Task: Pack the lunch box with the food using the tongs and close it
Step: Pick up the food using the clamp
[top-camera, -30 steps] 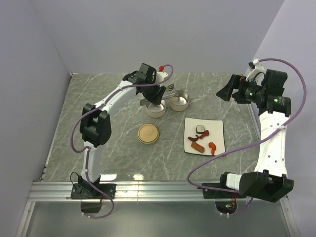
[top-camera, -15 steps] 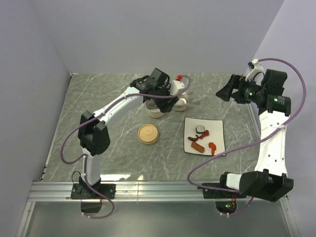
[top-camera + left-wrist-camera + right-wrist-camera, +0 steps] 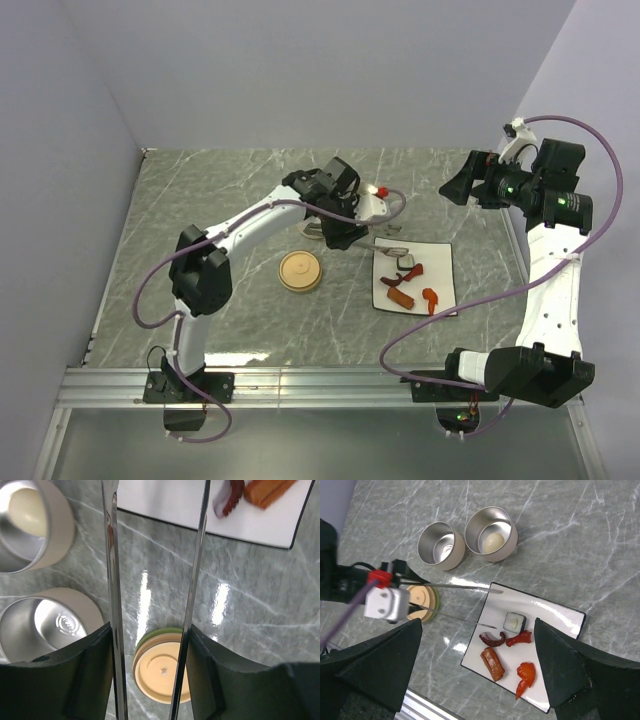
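My left gripper [image 3: 150,645] holds the tongs [image 3: 112,580], its fingers pressing on the outside of the two slim silver arms. The tong tips hang spread over the left edge of the white plate [image 3: 555,615]. On the plate lie the food pieces: a white-and-dark roll [image 3: 514,622], a dark red tentacle [image 3: 492,640], a brown sausage [image 3: 492,664] and two red curved bits [image 3: 526,676]. The lunch box is two round tins; one [image 3: 491,527] holds a white egg-like ball [image 3: 493,541], the other [image 3: 441,545] is empty. My right gripper [image 3: 455,185] hovers open, high at the back right.
The beige lid [image 3: 300,271] with a green rim lies flat on the marble table [image 3: 200,200], left of the plate and to the front left of the left gripper. Walls close in the left, back and right sides. The left arm covers most of both tins in the top view.
My left arm has swung right with the tongs, from above the tins to the plate's left edge. The right arm has not moved.
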Robot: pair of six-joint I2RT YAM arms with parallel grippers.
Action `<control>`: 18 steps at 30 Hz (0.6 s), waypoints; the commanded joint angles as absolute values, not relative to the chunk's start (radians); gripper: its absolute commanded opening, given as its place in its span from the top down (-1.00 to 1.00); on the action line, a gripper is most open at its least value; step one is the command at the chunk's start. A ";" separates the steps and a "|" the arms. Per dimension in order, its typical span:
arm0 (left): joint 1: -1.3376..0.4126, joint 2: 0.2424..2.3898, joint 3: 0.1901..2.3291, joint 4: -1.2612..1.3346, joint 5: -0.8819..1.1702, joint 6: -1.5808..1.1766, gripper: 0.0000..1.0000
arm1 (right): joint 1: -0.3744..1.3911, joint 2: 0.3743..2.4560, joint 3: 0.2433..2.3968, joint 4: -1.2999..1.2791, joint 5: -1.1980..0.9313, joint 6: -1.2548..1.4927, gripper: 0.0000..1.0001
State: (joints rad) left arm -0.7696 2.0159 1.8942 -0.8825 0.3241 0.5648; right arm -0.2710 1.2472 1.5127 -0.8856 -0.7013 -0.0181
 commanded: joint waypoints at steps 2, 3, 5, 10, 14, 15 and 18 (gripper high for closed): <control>-0.804 2.049 1.898 -0.931 0.304 0.681 -0.14 | -0.279 1.246 1.552 -0.888 -0.719 -0.029 -0.99; -0.810 2.054 1.894 -0.927 0.299 0.692 -0.14 | -0.278 1.246 1.552 -0.887 -0.719 -0.029 -0.99; -0.822 2.068 1.894 -0.923 0.282 0.692 -0.13 | -0.279 1.249 1.548 -0.885 -0.722 -0.032 -0.99; -0.836 2.094 1.904 -0.900 0.253 0.687 -0.12 | -0.279 1.246 1.534 -0.882 -0.735 -0.031 -0.99; -0.841 2.117 1.925 -0.894 0.241 0.683 -0.12 | -0.278 1.247 1.532 -0.885 -0.741 -0.034 -0.99; -0.841 2.118 1.930 -0.891 0.235 0.681 -0.12 | -0.278 1.246 1.532 -0.884 -0.742 -0.032 -0.99; -0.842 2.125 1.940 -0.879 0.230 0.675 -0.10 | -0.279 1.246 1.528 -0.881 -0.747 -0.032 -0.99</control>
State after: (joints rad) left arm -0.8383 2.1151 1.8874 -0.9154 0.2424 0.6624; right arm -0.2722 1.2476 1.5127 -0.8871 -0.7261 -0.0208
